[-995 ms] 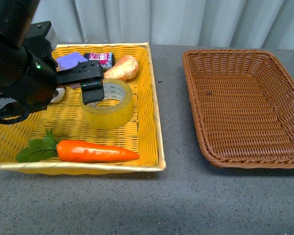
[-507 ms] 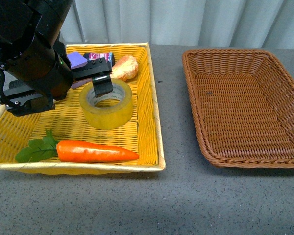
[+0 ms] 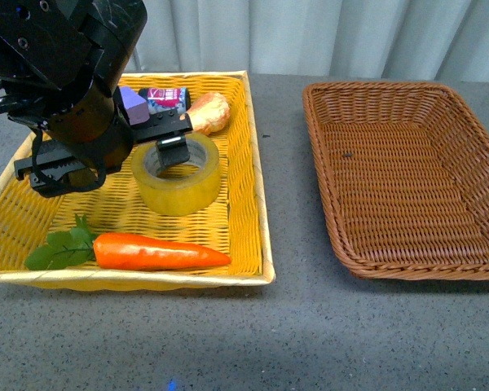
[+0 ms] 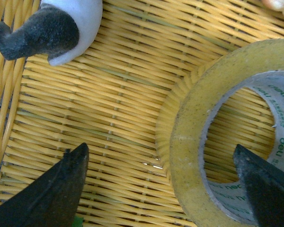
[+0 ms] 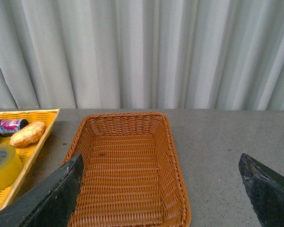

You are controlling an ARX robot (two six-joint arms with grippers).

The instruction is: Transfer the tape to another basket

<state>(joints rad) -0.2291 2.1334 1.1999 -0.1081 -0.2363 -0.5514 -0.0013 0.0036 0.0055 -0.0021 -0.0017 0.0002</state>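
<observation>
Tape unmoved in yellow tray; left end effector nearer, astride its wall.

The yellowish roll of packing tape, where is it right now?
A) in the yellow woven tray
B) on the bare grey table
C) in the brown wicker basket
A: the yellowish roll of packing tape rests inside the yellow woven tray, not the brown wicker basket.

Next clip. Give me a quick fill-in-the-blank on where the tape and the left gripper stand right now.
1. The tape lies in the ___ tray.
2. The left gripper is ___, with one finger inside the roll's hole and one outside it.
3. In the front view, the brown basket sits to the tray's ___.
Missing words: yellow; open; right.
</observation>
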